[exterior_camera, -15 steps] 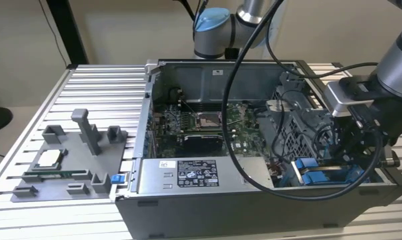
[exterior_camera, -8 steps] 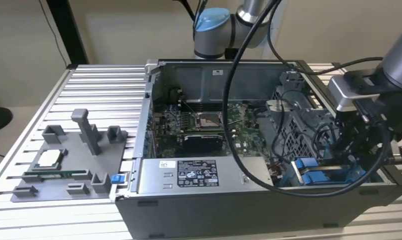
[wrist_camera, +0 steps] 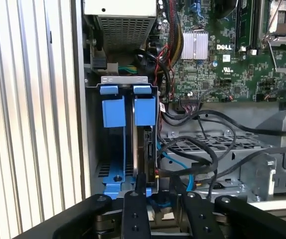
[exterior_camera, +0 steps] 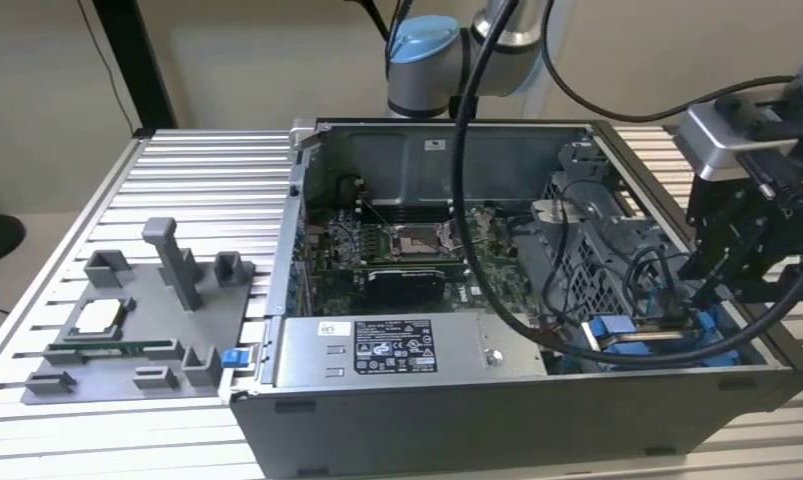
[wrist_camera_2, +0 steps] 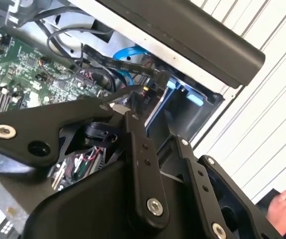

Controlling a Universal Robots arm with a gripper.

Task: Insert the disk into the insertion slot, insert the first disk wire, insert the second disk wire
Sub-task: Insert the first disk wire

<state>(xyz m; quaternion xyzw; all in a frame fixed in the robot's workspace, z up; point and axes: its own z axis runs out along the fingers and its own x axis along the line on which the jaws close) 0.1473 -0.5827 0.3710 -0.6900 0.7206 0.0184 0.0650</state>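
Gripper [exterior_camera: 705,292], exterior view's right, just above disk [exterior_camera: 652,336] in insertion slot [exterior_camera: 724,354]; fingers open; black wires [exterior_camera: 637,262] crowd alongside

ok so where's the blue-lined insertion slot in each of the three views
Exterior view: the insertion slot sits in the computer case's near corner at the exterior view's right.
First wrist view: it runs along the case's side wall, beside the perforated cage.
Second wrist view: its blue tab shows just inside the case's corner.
Shared landmark: the green motherboard.
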